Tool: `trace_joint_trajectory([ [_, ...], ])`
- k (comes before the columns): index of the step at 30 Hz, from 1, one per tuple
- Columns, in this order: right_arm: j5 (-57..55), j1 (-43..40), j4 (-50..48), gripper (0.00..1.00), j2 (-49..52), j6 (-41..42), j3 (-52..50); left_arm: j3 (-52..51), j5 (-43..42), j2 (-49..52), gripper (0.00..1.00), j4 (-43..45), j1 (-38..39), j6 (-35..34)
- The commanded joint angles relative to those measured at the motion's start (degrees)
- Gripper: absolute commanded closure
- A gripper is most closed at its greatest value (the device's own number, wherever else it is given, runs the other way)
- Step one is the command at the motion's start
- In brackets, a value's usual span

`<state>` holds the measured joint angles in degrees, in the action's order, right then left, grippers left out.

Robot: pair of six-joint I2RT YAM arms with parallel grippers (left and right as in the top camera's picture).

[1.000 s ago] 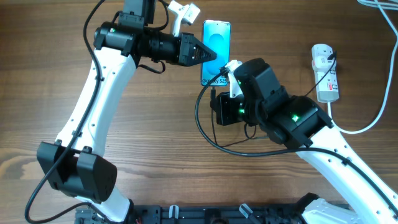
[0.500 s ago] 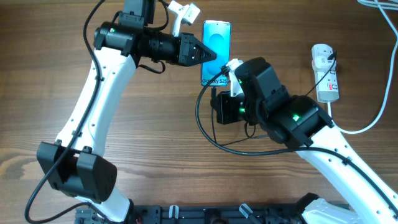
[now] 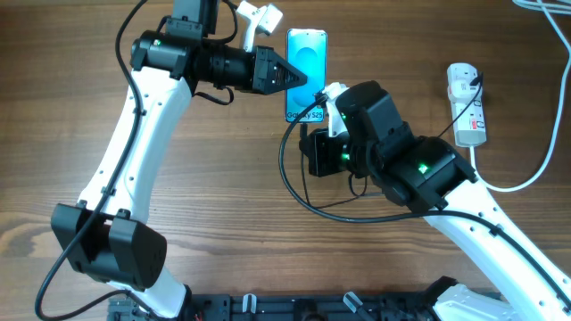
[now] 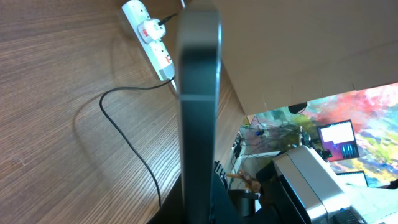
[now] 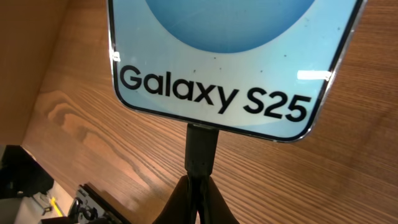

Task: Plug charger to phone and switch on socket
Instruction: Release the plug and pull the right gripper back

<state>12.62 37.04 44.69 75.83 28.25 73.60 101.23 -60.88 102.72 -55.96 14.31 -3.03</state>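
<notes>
The phone (image 3: pixel 306 67) with its cyan screen and "Galaxy S25" text is held in my left gripper (image 3: pixel 299 80), which is shut on its front and back faces. In the left wrist view the phone (image 4: pixel 199 99) shows edge-on. My right gripper (image 5: pixel 200 190) is shut on the charger's dark connector (image 5: pixel 201 152), whose tip sits against the phone's lower edge (image 5: pixel 217 93). The thin black cable (image 3: pixel 294 183) loops under my right arm toward the socket (image 3: pixel 467 105), a white power strip at the right with a plug in it. The strip also shows in the left wrist view (image 4: pixel 152 40).
A thick white cord (image 3: pixel 544 152) runs from the strip along the table's right side. A white clip-like part (image 3: pixel 260 20) on my left arm sits near the phone's top. A black rail (image 3: pixel 294 308) lies along the front edge.
The phone and my left gripper have shifted slightly left and up. My right gripper followed with the connector at the phone's lower edge.
</notes>
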Motion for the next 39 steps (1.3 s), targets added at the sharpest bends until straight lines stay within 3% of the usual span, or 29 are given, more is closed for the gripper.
trace_joint_trajectory([
  [1, -4.61, -0.37, -2.38, 0.96, 0.35, -1.29, 1.84, 0.9, -2.29, -2.23, 0.96, -1.11, 0.85, 1.31],
  [13, -9.22, -0.37, -3.65, 0.93, 0.35, -1.27, 2.21, 0.9, -2.27, -2.23, 0.96, -1.38, 2.32, 1.31],
  [21, -8.04, -0.37, 0.66, 0.57, -3.28, -1.05, 2.25, 0.9, 5.31, -2.21, 0.96, -1.31, 1.95, 1.09],
  [25, -8.15, -0.37, 4.52, 0.22, -7.04, 0.52, 2.25, 0.87, 9.2, -2.21, 0.96, -1.66, 0.59, 0.74],
  [27, -8.17, -0.37, 6.19, 0.11, -8.76, 0.92, 2.25, 0.87, 12.74, -2.21, 0.96, -2.84, 0.52, 0.66],
  [28, -8.9, -0.37, 7.43, 0.01, -9.77, 2.23, 2.25, 0.87, 14.32, -2.14, 0.96, -3.98, 0.66, 0.68],
  [32, -11.8, -0.37, 11.06, 0.0, -10.8, 4.81, 2.25, -0.44, 19.02, -0.46, 0.96, -6.03, 1.36, -1.33],
  [39, -12.17, -0.37, 16.11, 0.0, -8.0, 4.87, 2.25, -4.72, 19.69, 7.34, 0.96, -5.57, 1.33, -3.41],
])
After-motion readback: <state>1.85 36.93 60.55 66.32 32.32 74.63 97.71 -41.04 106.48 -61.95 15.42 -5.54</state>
